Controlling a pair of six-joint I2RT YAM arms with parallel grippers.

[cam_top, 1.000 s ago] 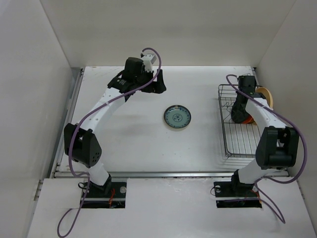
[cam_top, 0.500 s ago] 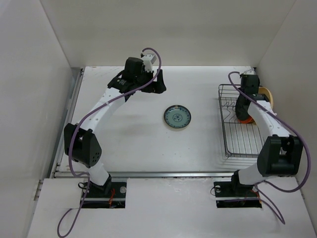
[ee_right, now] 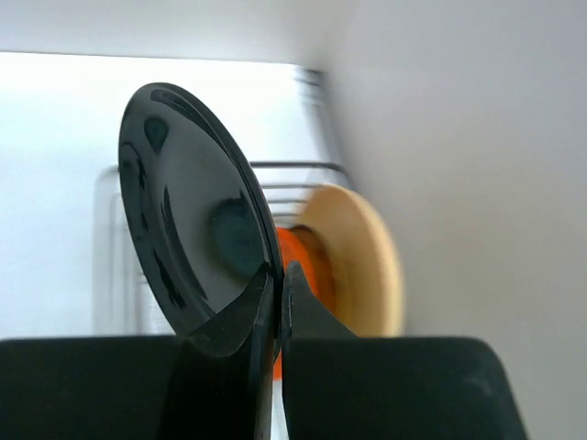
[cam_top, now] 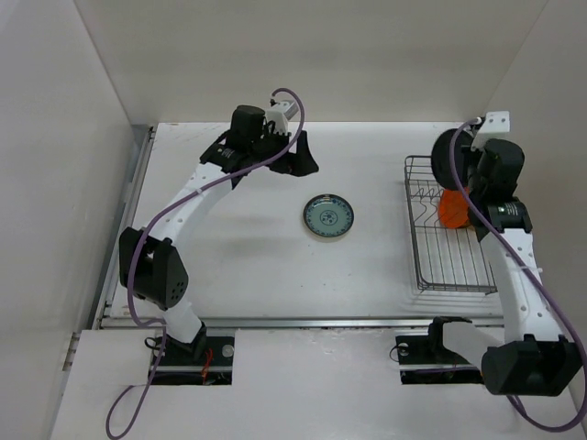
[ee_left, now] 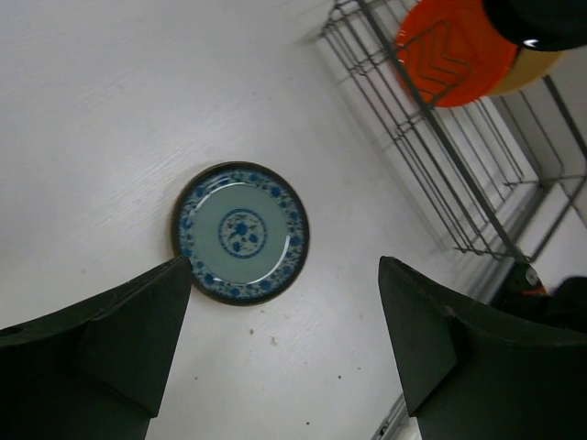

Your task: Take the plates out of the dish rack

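Note:
My right gripper (cam_top: 465,161) (ee_right: 280,270) is shut on the rim of a black plate (cam_top: 447,157) (ee_right: 183,220) and holds it upright above the far end of the dish rack (cam_top: 440,266) (ee_right: 284,170). An orange plate (cam_top: 452,209) (ee_right: 298,252) and a tan plate (ee_right: 362,257) stand in the rack behind it. A teal-blue patterned plate (cam_top: 328,217) (ee_left: 240,232) lies flat on the table centre. My left gripper (cam_top: 307,158) (ee_left: 282,270) is open and empty, hovering above the table beyond that plate.
The rack (ee_left: 459,174) stands against the right wall, with white walls at the back and left. The orange plate (ee_left: 456,38) and tan plate (ee_left: 537,62) also show in the left wrist view.
My right gripper has risen with the black plate, lifting it up out of the rack. The left gripper has shifted slightly right.

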